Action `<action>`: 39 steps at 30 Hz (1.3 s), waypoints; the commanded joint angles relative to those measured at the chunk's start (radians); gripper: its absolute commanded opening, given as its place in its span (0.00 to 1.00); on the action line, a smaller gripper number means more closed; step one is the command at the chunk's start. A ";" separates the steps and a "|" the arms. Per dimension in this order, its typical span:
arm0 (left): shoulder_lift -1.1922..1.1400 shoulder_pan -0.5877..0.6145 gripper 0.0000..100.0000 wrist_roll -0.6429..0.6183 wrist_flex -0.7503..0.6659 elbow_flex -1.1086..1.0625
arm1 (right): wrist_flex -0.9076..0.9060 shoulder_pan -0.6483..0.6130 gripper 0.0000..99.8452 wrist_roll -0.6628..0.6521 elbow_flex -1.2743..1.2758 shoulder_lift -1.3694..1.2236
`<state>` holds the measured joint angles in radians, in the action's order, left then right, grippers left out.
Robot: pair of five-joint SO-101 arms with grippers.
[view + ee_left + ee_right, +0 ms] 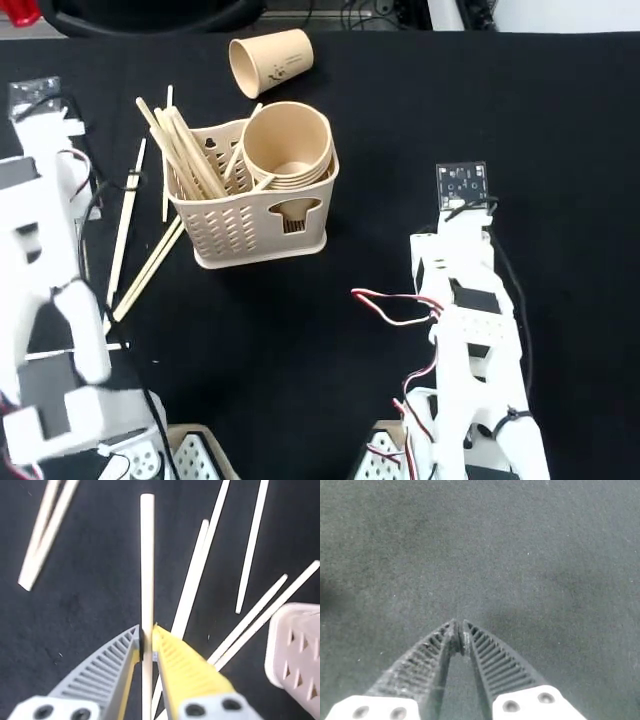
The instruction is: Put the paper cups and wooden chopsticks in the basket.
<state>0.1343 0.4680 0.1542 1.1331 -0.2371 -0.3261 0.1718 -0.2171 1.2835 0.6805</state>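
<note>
Left end effector (146,635): jaws pinched on one pale wooden chopstick (146,555), with a long stretch running out ahead of the tips. Right end effector (458,630): jaws together, holding nothing, above the black desk (545,555).

The beige perforated plastic basket (250,235) holds a stack of tan paper cups (287,140) and a bundle of chopsticks (185,150). Loose chopsticks (150,265) lie on the desk just beside it. One tan paper cup on its side (270,60) lies near the basket, on its far side from the arms.

Handling, as a judgement: the stick is light, stiff and smooth. You should expect it to swivel if pinched off-centre, so grip near mid-length. The cup wall is thin and will likely crush, so close gently on its rim.
</note>
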 commanded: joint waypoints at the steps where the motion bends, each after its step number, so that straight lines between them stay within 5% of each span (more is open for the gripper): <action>1: 0.199 -0.022 0.03 -0.008 -0.124 -0.111 | 0.020 -0.012 0.01 -0.008 -0.004 0.030; 23: 1.508 -0.211 0.03 -0.178 -1.025 -1.078 | 0.020 -0.009 0.01 -0.008 -0.005 0.030; 27: 1.700 -0.237 0.03 -0.176 -1.034 -1.095 | 0.020 -0.009 0.01 -0.008 -0.005 0.030; 33: 1.634 -0.243 0.03 -0.190 -1.034 -0.906 | 0.020 -0.009 0.01 -0.008 -0.005 0.030; 39: 1.567 -0.283 0.03 -0.377 -0.979 -0.771 | 0.020 -0.009 0.01 -0.008 -0.005 0.030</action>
<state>1.7545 0.2056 -0.1174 0.1158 -1.1086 -0.3261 0.1718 -0.2171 1.2835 0.6805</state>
